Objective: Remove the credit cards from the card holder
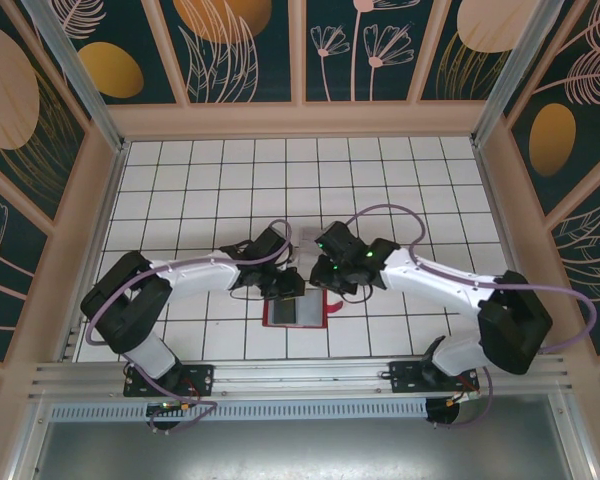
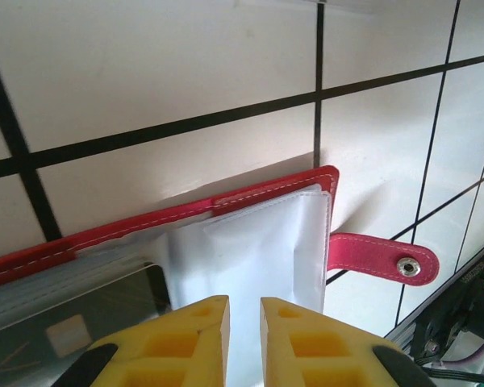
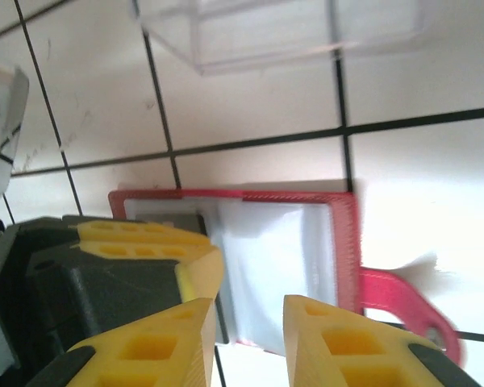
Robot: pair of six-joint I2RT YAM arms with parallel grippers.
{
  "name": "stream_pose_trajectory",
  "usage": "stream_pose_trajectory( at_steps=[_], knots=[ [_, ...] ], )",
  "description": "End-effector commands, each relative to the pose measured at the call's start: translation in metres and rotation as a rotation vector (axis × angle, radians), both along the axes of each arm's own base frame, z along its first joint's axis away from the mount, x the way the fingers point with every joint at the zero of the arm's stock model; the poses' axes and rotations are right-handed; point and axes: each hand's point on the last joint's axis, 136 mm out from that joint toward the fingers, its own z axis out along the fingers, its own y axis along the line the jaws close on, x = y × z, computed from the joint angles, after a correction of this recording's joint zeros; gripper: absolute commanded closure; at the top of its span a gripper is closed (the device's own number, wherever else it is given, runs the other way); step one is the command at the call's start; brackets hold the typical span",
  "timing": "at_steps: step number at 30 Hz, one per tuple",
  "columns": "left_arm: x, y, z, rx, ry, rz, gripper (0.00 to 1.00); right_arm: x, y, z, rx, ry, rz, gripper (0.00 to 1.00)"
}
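Observation:
The red card holder (image 1: pixel 298 314) lies open on the white tiled table, its red closing tab (image 2: pixel 379 260) sticking out to the right. A dark credit card (image 2: pixel 81 314) sits in a clear sleeve on its left half. The right half shows a pale sleeve (image 3: pixel 274 258). My left gripper (image 2: pixel 244 302) rests on the holder's middle with only a narrow slit between its yellow fingers (image 3: pixel 145 242), and I see nothing pinched. My right gripper (image 3: pixel 248 302) hovers above the holder's far edge, open with nothing between its fingers.
A clear plastic tray (image 3: pixel 282 32) stands on the tiles just beyond the holder. A pale thin flat piece (image 3: pixel 2 121) shows at the left edge of the right wrist view; I cannot tell what it is. Wooden walls (image 1: pixel 300 120) ring the table.

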Motion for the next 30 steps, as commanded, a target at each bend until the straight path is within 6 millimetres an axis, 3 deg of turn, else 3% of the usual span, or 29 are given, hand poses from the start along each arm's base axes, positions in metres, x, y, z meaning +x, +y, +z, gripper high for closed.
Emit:
stream_pose_trajectory(
  at_steps=[1,10,19,21,26,30],
  knots=[
    [-0.010,-0.009,-0.003,0.027,0.020,-0.067,0.80,0.004,-0.028,0.000,-0.053,-0.028,-0.043,0.71],
    [-0.024,-0.033,-0.025,0.051,0.074,-0.128,0.80,0.008,-0.040,0.002,-0.053,-0.042,-0.059,0.70],
    [-0.016,-0.045,-0.032,0.023,0.077,-0.081,0.81,0.004,-0.038,-0.001,-0.030,-0.034,-0.048,0.70],
    [-0.012,-0.044,-0.031,0.024,0.064,-0.066,0.81,0.003,-0.037,-0.002,-0.021,-0.032,-0.044,0.70],
    [0.009,-0.051,0.001,-0.004,-0.039,-0.040,0.80,0.000,-0.028,-0.001,0.029,-0.023,-0.019,0.71],
    [0.019,-0.037,0.014,0.005,-0.079,0.005,0.80,0.001,-0.021,0.001,0.064,-0.026,-0.014,0.72]
  ],
)
